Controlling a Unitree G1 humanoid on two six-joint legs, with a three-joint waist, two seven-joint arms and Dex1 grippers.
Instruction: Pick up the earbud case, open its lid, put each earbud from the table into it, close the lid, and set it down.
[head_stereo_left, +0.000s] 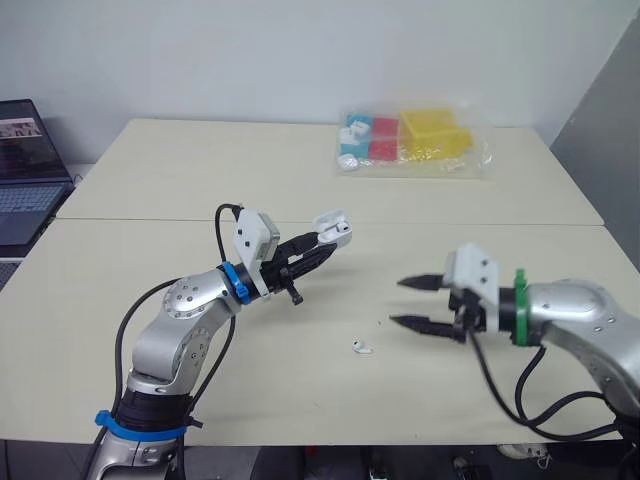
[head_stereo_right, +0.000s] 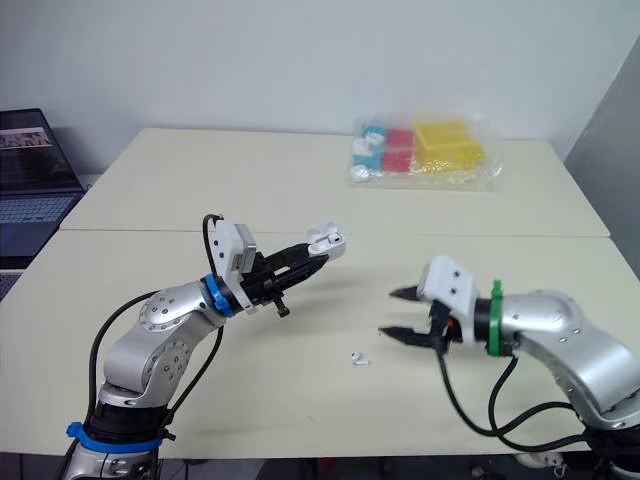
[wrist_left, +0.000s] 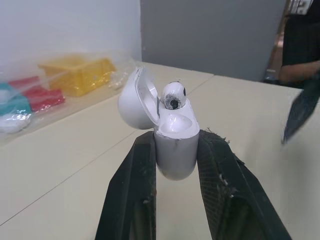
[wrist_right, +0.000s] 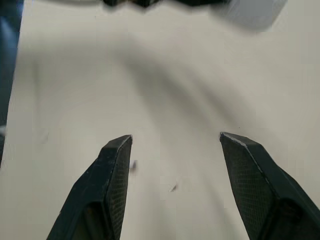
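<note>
So, roughly halfway, by my read. L gripper (head_stereo_left: 322, 240) holds the earbud case (wrist_left: 174, 150) up off the table (head_stereo_left: 180, 190), its fingers (wrist_left: 134, 190) clamped on the case's lower body from both sides, case upright in the L wrist view. Lid (wrist_left: 136, 100) is swung open & hangs off one side. One earbud (wrist_left: 173, 96) sits in the case w/ its head poking above the rim; may not be fully seated, hard to be sure. Spot beside it looks empty. The loose earbud (head_stereo_left: 361, 348) lies on the table at abt 5 o'clock from the case in the head view, apart from both grippers. R gripper (head_stereo_left: 397, 302) hovers over the table at abt 2 o'clock from that bud, near but not touching, its fingers (wrist_right: 112, 180) spread wide w/ nothing btwn them. Done, judging by the layout: pick-up, lid open, 1st bud in. Left to do: grab the loose bud w/ R, drop it in the free spot, shut lid, set case down. Off-task stuff: clear bag of coloured bits (head_stereo_left: 415, 140) at abt 12–1 o'clock on the far part of the table, laptop (head_stereo_left: 25, 170) out at 9–10 o'clock.
</note>
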